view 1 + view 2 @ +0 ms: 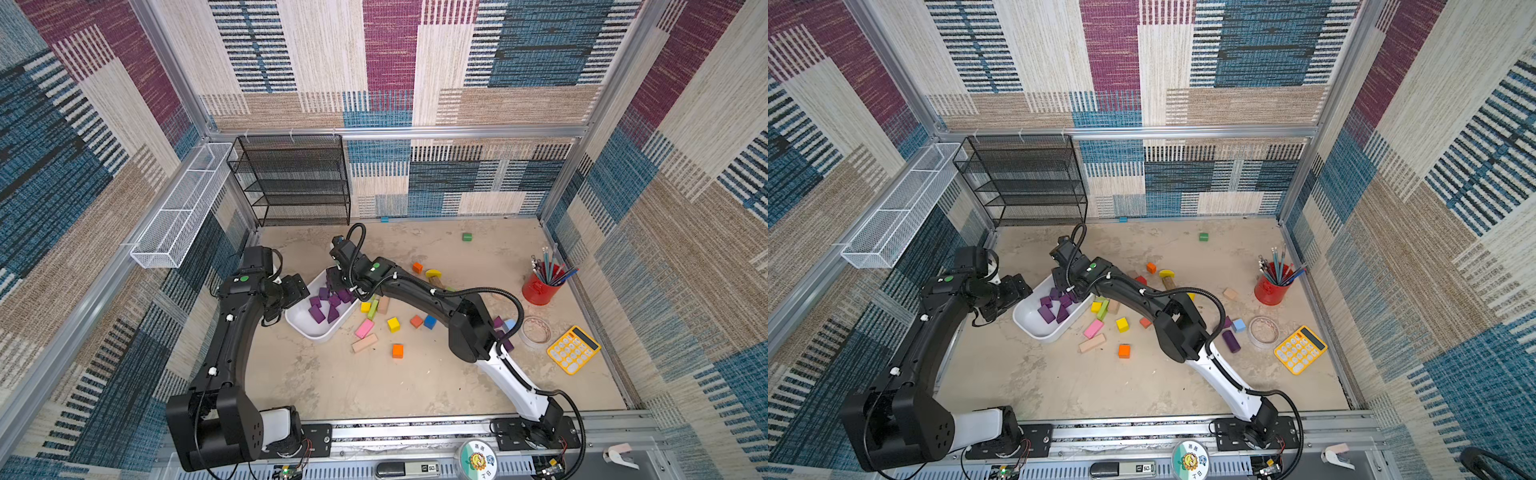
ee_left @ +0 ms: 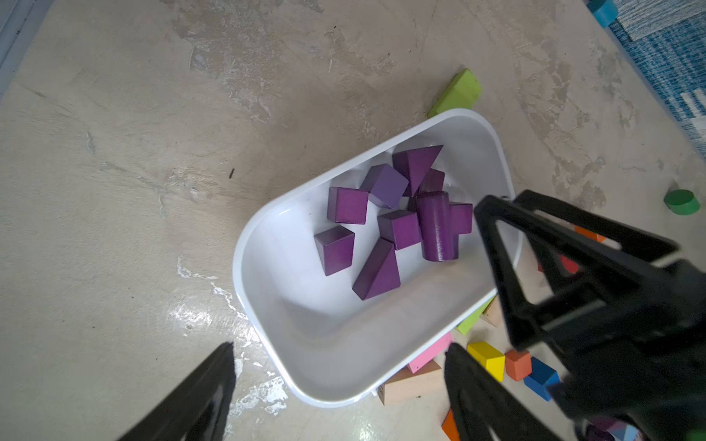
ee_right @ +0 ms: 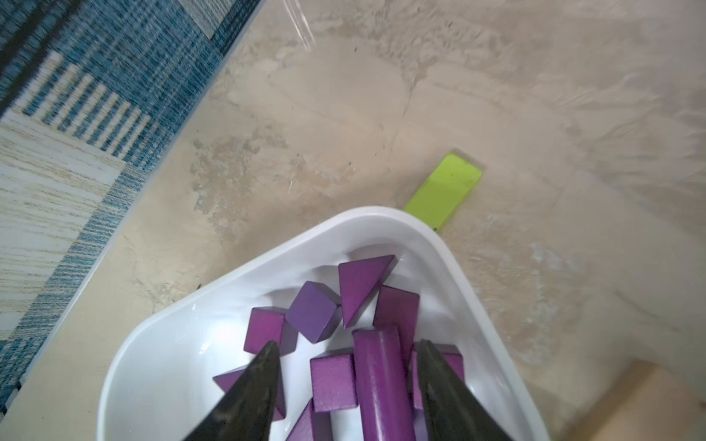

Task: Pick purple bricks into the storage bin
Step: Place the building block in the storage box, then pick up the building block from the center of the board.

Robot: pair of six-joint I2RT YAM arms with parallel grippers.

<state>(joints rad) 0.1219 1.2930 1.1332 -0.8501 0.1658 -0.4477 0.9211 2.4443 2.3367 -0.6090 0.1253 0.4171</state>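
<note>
The white storage bin [image 1: 318,334] [image 2: 324,343] lies left of the table's middle, with several purple bricks [image 1: 328,305] [image 2: 345,206] piled in its far half. My right gripper [image 3: 347,343] [image 1: 334,282] hangs open over that pile. A long purple brick [image 3: 382,378] rests on the others below the gap, touching neither finger. My left gripper [image 2: 340,351] [image 1: 301,291] is open wide at the bin's left side, its fingers apart from the rim. Two more purple bricks [image 1: 1230,341] [image 1: 1227,322] lie on the table by the right arm's elbow.
Pink [image 1: 364,328], yellow [image 1: 393,324], orange [image 1: 397,351], blue [image 1: 430,322] and plain wooden [image 1: 364,343] blocks lie right of the bin. A green block [image 2: 456,93] touches its far end. A red pencil cup [image 1: 540,286], tape roll [image 1: 535,330] and calculator [image 1: 573,350] stand right, a black rack [image 1: 295,183] at the back.
</note>
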